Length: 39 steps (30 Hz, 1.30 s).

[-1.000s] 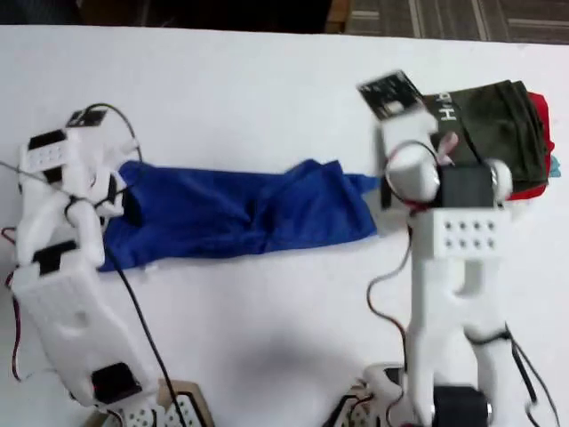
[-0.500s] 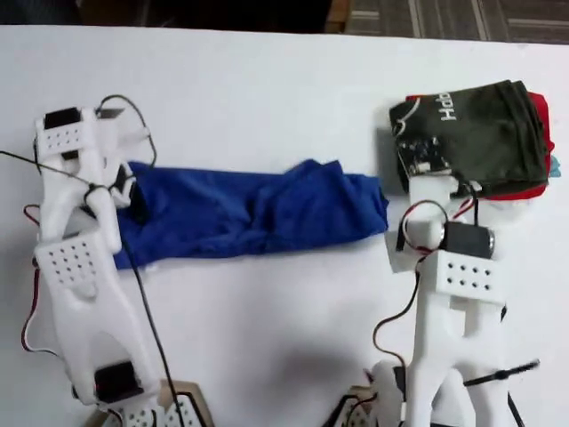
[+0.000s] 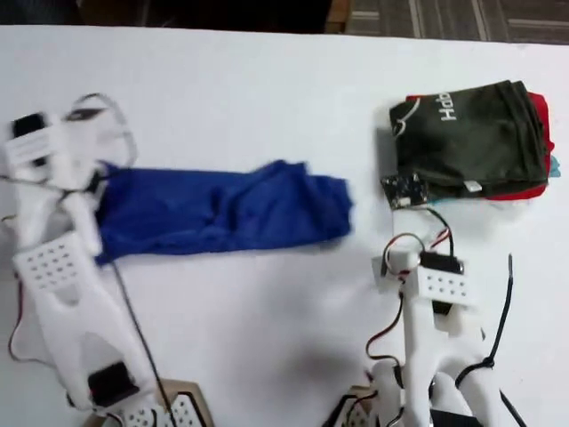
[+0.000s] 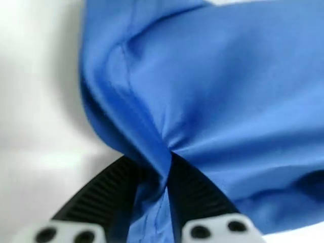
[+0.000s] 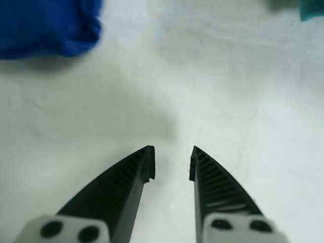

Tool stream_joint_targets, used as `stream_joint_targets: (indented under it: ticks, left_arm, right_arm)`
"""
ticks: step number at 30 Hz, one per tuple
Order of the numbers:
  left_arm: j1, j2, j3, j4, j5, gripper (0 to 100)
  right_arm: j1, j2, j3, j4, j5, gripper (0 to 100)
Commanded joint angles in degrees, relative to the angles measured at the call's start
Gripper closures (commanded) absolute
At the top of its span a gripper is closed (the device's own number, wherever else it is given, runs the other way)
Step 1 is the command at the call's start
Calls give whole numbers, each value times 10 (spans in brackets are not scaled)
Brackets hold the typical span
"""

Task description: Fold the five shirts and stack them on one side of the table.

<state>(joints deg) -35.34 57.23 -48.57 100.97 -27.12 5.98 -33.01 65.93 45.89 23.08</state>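
Note:
A blue shirt (image 3: 222, 209) lies as a long folded band across the middle of the white table (image 3: 267, 89). My left gripper (image 3: 100, 189) is at its left end, shut on a pinch of the blue shirt (image 4: 212, 91); the cloth bunches between the black fingers (image 4: 190, 190). My right gripper (image 5: 172, 154) hovers open over bare table with nothing between its fingers, and the blue shirt's right end (image 5: 48, 25) lies beyond it. The right arm (image 3: 427, 285) is drawn back near the front edge. A stack of folded shirts (image 3: 471, 133) sits at the back right, dark green on top, red beneath.
A teal edge (image 5: 311, 7) of the stack shows at its right side (image 3: 554, 165). Cables hang around both arm bases (image 3: 133, 400) at the table's front edge. Open tabletop lies behind the blue shirt and between it and the stack.
The left arm has dragged the blue shirt leftward, away from the stack. The right arm has pulled back from beside the stack toward its base.

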Motion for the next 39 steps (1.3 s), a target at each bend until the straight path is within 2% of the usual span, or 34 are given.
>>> stream_joint_targets:
  ticks: [1, 7, 11, 14, 18, 21, 26, 32, 39]
  left_arm:
    - [-109, -11, -54, 12, -46, 975]
    - [-159, -12, -74, 14, -71, 975]
    - [-156, -25, -70, 17, -43, 975]
    - [-129, -83, -12, 17, -29, 976]
    - [-49, -227, 136, 16, -27, 976]
    - [33, -345, 228, 14, 8, 976]
    - [198, -478, 291, 14, 53, 976]
    - [327, -491, 269, 4, 94, 976]
    - [410, -477, 269, -70, 101, 976]
  right_arm:
    - [6, 3, 22, -53, -4, 882]
    - [3, 3, 44, -77, -4, 882]
    - [2, 5, 48, -87, -4, 882]
    - [2, 5, 51, -90, -4, 882]
    - [1, 5, 51, -91, -4, 882]
    - [1, 5, 51, -92, -4, 882]
    - [1, 5, 51, -91, -4, 882]
    - [1, 5, 52, -89, -4, 882]
    - [1, 5, 52, -89, -4, 882]
